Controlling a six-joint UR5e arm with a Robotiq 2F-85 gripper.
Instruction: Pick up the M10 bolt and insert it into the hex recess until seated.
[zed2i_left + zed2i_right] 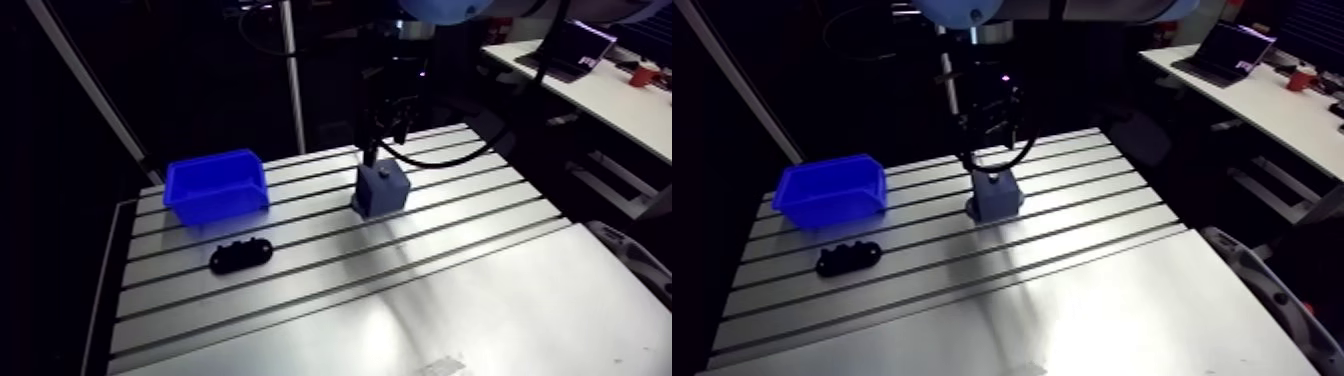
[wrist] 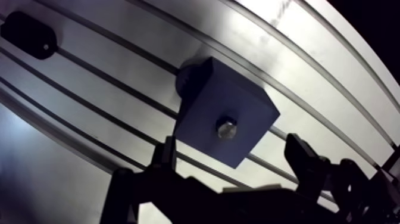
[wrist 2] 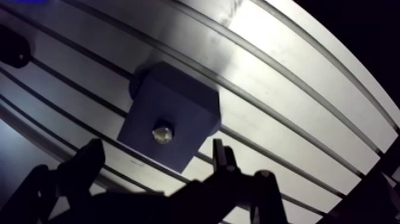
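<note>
A grey-blue block (image 2: 221,101) stands on the slotted table (image 1: 420,290). The metal head of the M10 bolt (image 2: 226,127) shows in the middle of the block's top face, standing proud of it. In the arm view my gripper (image 1: 387,128) hangs just above the block (image 1: 382,188). The wrist view shows my gripper (image 2: 232,150) open, one dark fingertip (image 2: 168,149) on each side of the block's near edge, with nothing between them. The bolt's shank is hidden inside the block.
A blue bin (image 1: 215,187) stands at the table's far left. A black oblong part (image 1: 241,255) lies in front of it, also seen in the wrist view as the black part (image 2: 30,34) beyond the block.
</note>
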